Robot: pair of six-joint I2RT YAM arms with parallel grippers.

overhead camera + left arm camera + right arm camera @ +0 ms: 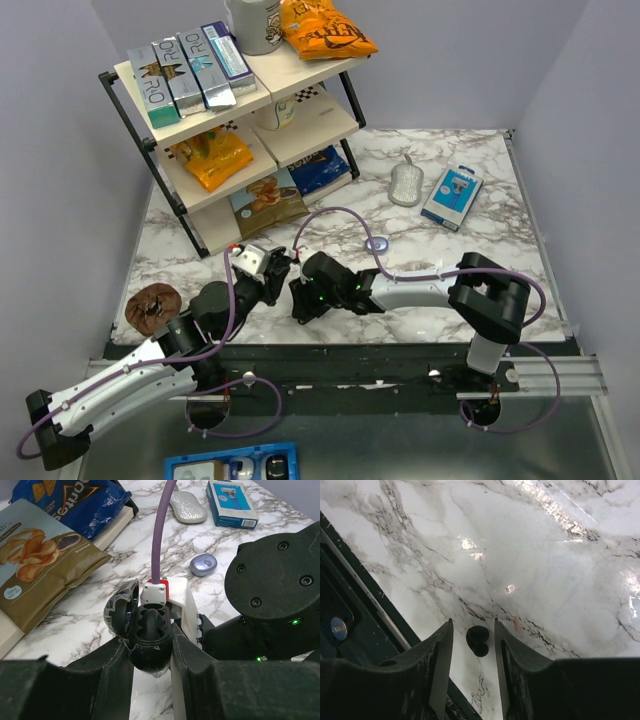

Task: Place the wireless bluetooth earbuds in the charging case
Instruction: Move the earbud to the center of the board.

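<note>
On the marble worktop (450, 250), near its front edge, one black earbud (478, 640) lies between the fingers of my right claw (472, 627), which stands open around it, I think for a pickup. My left claw (150, 652) grips the open charging case (150, 625), hollow side up, to receive it.

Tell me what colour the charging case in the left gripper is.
Black; the charging case in the left gripper shows best in the left wrist view.

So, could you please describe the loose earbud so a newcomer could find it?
Go to the marble table's near edge, by the black rail. The right gripper hangs there, and the earbud lies on the marble between its open fingers. It is the only glossy black thing on that white patch.
</note>
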